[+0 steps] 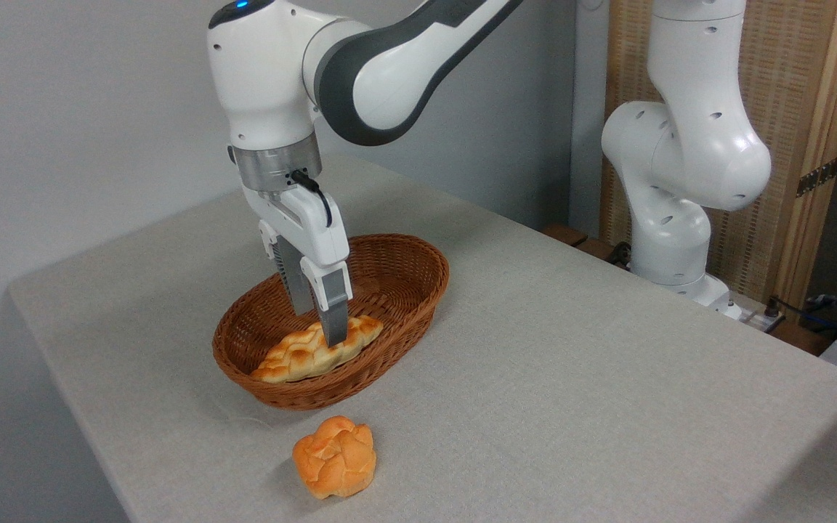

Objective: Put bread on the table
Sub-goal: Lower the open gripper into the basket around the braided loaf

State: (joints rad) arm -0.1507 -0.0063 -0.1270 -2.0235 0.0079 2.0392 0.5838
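The bread (313, 352) lies inside the basket (418, 290), left of the frame's centre, stretched from the basket's lower-left wall up toward its middle, pale with toasted brown patches. The hand (325, 323) reaches down into the basket from above, slightly tilted. Its near finger (333, 312) stands in front of the bread's upper right half, its tip low against the loaf, and the far finger shows behind; they are open, not clamped on the bread but merely astride it. The basket sits on the grey cloth surface (571, 378). Below it, near the bottom edge of the frame, a round orange roll (334, 457) rests on the surface, apart from the basket.
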